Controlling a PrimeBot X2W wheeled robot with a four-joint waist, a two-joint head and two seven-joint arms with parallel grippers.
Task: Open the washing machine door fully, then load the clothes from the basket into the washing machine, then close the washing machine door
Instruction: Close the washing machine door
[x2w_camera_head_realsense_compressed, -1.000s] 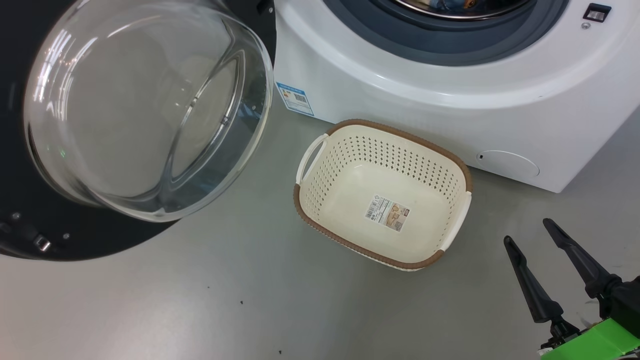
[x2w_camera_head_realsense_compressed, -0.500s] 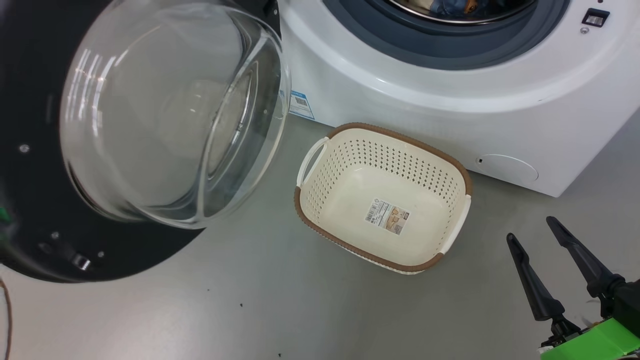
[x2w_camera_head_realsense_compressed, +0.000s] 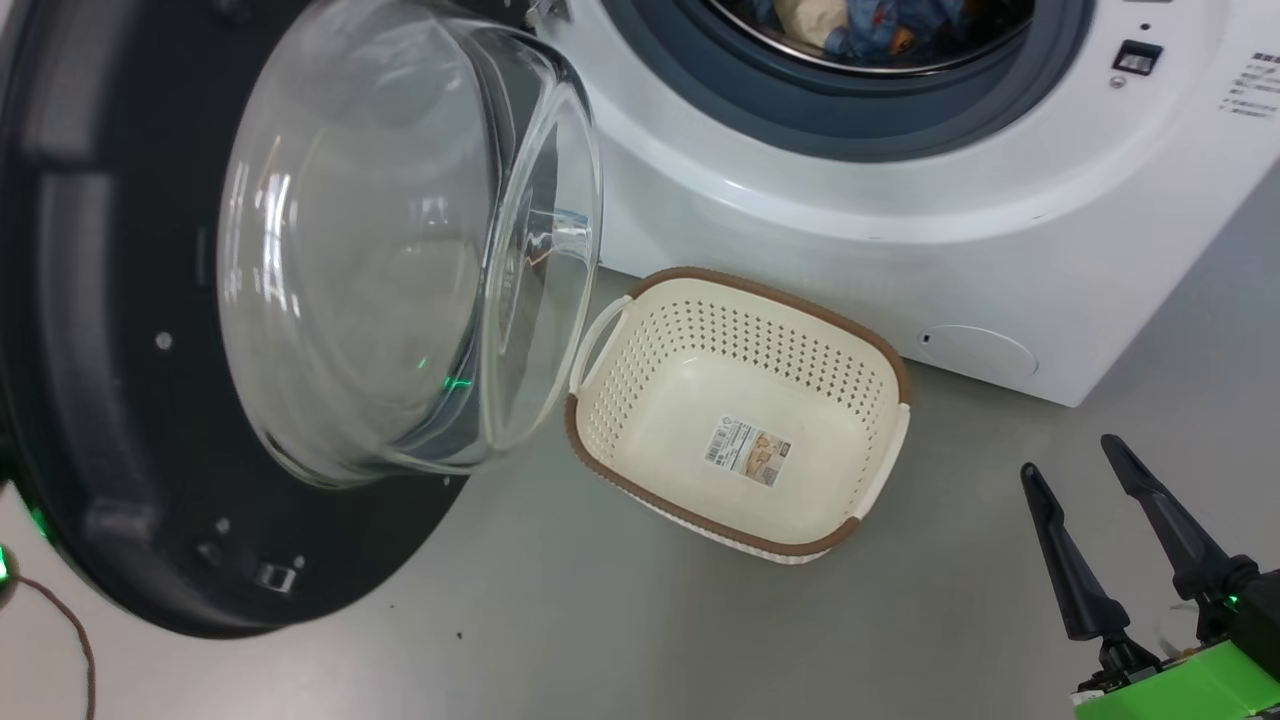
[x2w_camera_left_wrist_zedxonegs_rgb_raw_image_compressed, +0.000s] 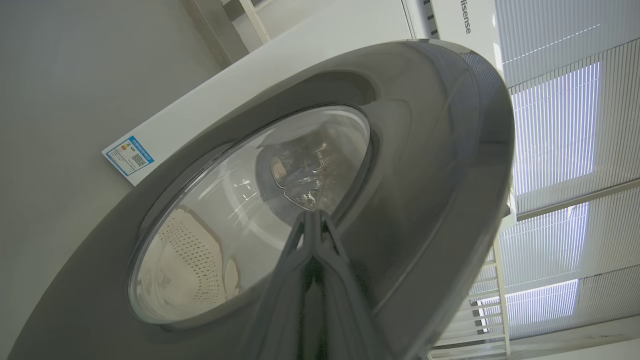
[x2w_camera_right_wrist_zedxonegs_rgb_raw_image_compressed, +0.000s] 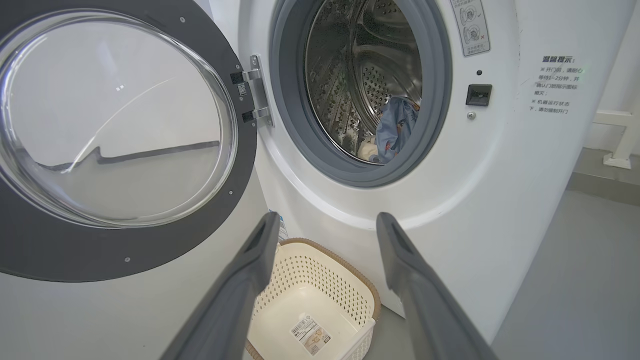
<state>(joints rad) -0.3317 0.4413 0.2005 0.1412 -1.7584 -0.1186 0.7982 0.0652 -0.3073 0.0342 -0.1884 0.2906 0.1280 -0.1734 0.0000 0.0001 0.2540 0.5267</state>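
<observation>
Two claws, one step left, by the look of it: the washing machine (x2w_camera_head_realsense_compressed: 800, 230) is loaded and only needs shutting. The washing machine door (x2w_camera_head_realsense_compressed: 100, 400) stands out from the machine's hinge side, partway round. Your left claw (x2w_camera_left_wrist_zedxonegs_rgb_raw_image_compressed: 315, 217), pinched together on nothing, aims its tips at the door's glossy face on the side away from the machine. Whether they touch it is unclear. Your right claw (x2w_camera_head_realsense_compressed: 1068, 455), spread wide and empty, hangs out in front of the machine.

The clothes (x2w_camera_right_wrist_zedxonegs_rgb_raw_image_compressed: 395, 127) lie low in the machine's drum (x2w_camera_right_wrist_zedxonegs_rgb_raw_image_compressed: 360, 60), close behind its grey gasket (x2w_camera_right_wrist_zedxonegs_rgb_raw_image_compressed: 287, 100). The basket (x2w_camera_head_realsense_compressed: 735, 290) sits bare on the floor (x2w_camera_head_realsense_compressed: 600, 620) just in front of the machine.

Likely trouble: pinched tips could skid off that curved, slick face and leave the door short of its latch. A fold of cloth near the gasket could get trapped. A low sweep might nudge the basket.

Count: one machine, one door, one basket, one bundle of two pieces (blue and cream), two claws.
</observation>
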